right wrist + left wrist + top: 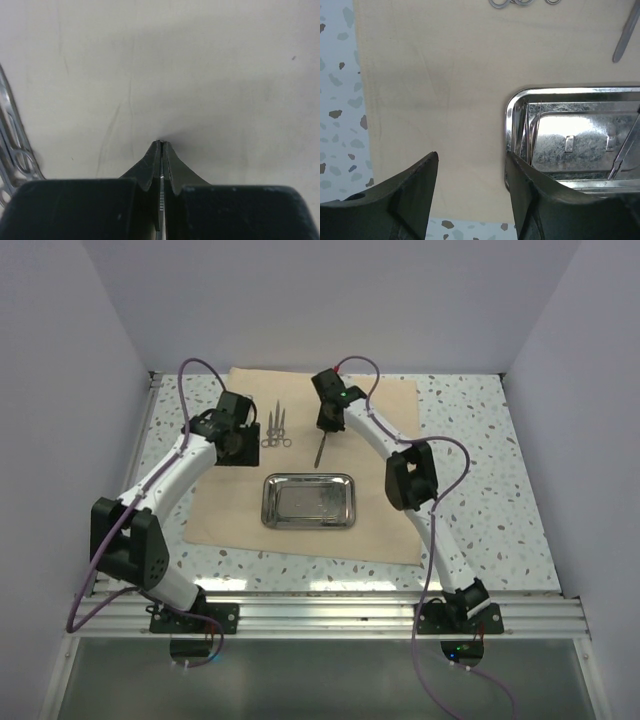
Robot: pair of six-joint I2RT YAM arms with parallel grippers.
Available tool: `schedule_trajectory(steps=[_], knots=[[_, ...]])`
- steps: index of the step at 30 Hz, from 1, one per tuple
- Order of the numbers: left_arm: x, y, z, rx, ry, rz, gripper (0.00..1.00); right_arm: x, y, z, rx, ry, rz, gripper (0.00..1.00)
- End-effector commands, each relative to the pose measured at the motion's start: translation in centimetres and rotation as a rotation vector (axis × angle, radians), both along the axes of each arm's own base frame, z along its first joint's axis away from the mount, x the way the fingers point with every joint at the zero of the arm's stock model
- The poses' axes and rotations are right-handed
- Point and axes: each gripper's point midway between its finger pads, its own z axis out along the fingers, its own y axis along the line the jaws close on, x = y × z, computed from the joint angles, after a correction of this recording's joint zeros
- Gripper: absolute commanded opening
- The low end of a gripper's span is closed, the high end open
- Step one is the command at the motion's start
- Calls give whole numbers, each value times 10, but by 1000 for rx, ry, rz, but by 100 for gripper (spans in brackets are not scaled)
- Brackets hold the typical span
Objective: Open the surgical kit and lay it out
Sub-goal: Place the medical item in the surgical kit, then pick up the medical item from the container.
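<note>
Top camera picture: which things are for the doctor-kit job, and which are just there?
For the job: tan cloth wrap, steel tray, instruments laid out on the cloth, thin instrument pinched in the right gripper.
Just there: speckled table, metal rail at the front.

The cloth wrap (230,510) lies spread on the table (480,490), with the steel tray (308,522) on it toward the near edge. Behind the tray are three ring-handled instruments (277,428) side by side, and a thin instrument (319,450) just right of them.
</note>
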Motion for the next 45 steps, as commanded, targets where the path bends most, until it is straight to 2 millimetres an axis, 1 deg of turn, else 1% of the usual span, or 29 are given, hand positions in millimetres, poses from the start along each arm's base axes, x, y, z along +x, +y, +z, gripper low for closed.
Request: schedule_trajectory(steps=[1,3,9,10,12,13,14,15,16,19,20,21,22,24,25,27,28,29,30,31,32,33,34,35,37,39,40,41,45], knots=[[-6,-4,20,-35,-23,-16,61,44,4,56,55,-219,-52,0],[-7,-7,21,-49,-24,-21,61,52,1,55,51,-247,-68,0],[-7,-13,20,-44,-12,-36,60,79,5,78,125,-359,-77,0],[-7,-14,20,-43,-13,-37,60,80,5,80,138,-359,-72,5],[-4,-17,21,-46,-17,-33,60,81,9,91,164,-378,-46,26],[-4,-20,20,-46,-13,-38,60,78,16,96,181,-380,-19,71],[-3,-23,21,-50,-18,-35,60,74,16,89,175,-364,-2,95],[-1,-26,23,-53,-25,-38,60,73,16,97,181,-377,8,98],[-1,-33,22,-56,-20,-45,60,70,16,110,188,-387,20,98],[0,-58,27,-70,-38,-92,60,58,9,121,155,-370,48,98],[2,-70,28,-81,-51,-118,59,50,1,142,149,-383,44,98],[4,-81,30,-86,-65,-143,59,43,-4,151,132,-385,50,98],[-2,-102,25,-85,-59,-198,59,37,-11,167,126,-404,47,98],[-5,-124,19,-88,-60,-244,59,12,-35,204,97,-445,29,99],[-10,-140,9,-91,-44,-267,59,3,-46,213,87,-455,21,98],[-16,-152,-4,-94,-22,-284,58,-31,-79,235,54,-463,-11,98],[-21,-164,-14,-99,-4,-296,57,-41,-95,238,40,-458,-30,98],[-25,-169,-20,-99,7,-302,57,-59,-110,220,8,-412,-38,98],[-34,-176,-30,-92,28,-322,56,-79,-126,243,17,-441,-53,98],[-37,-181,-36,-93,28,-328,56,-90,-141,246,10,-442,-68,98],[-41,-185,-41,-91,33,-326,56,-106,-150,227,-19,-395,-65,98],[-48,-185,-51,-81,51,-330,56,-123,-161,245,-16,-430,-67,98],[-53,-192,-58,-78,56,-344,56,-135,-170,242,-36,-411,-72,98],[-56,-193,-64,-72,64,-338,56,-146,-177,228,-55,-377,-69,98],[-61,-196,-75,-58,80,-339,55,-169,-187,236,-56,-383,-73,98],[-63,-199,-81,-49,85,-337,55,-185,-193,225,-64,-356,-69,98],[-65,-200,-85,-41,92,-340,54,-193,-197,231,-56,-372,-73,98],[-64,-201,-86,-38,88,-333,54,-199,-201,224,-67,-350,-72,98],[-65,-197,-97,1,100,-299,51,-214,-210,226,-85,-347,-77,98]])
